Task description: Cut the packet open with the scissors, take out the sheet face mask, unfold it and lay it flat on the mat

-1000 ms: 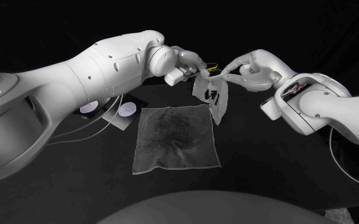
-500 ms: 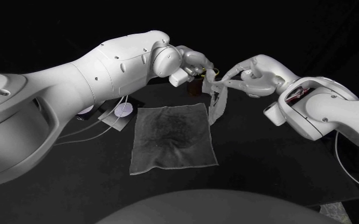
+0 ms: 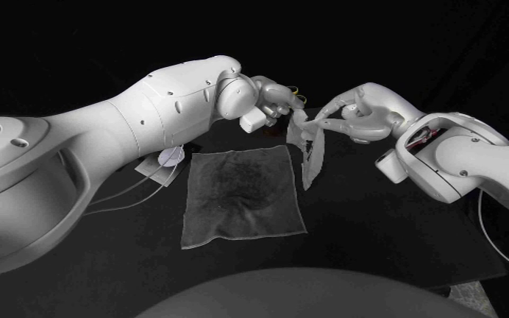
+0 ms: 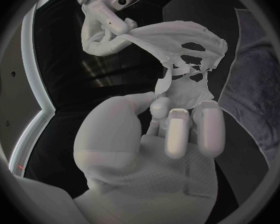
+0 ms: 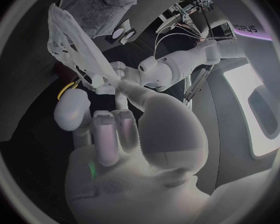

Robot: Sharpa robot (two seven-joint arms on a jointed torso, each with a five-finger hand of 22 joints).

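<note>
"Sheet face mask (image 3: 310,149): where does it sit?"

"Off the bench (image 3: 413,222), strung between the two hands above the far right corner of the mat (image 3: 242,196). Its lower end hangs down beside that edge of the mat. Whether it touches the cloth cannot be told from the head view."

"And the left hand (image 3: 273,101)?"

"Holding it. The left wrist view shows its fingers (image 4: 177,132) closed round the narrow end of the mask, though the contact itself is tucked behind them."

"The right hand (image 3: 355,115)?"

"It pinches the opposite edge, which shows small and far off across the left wrist view."

"Anything hard to read?"

"The mask is only partly opened, and its folds and cut-outs overlap. A yellow loop (image 5: 67,90) peeks out beside the left hand's fingers; what it belongs to cannot be made out. A pale object (image 3: 170,160) by the mat's far left corner is half covered by the left arm (image 3: 138,123)."
</note>
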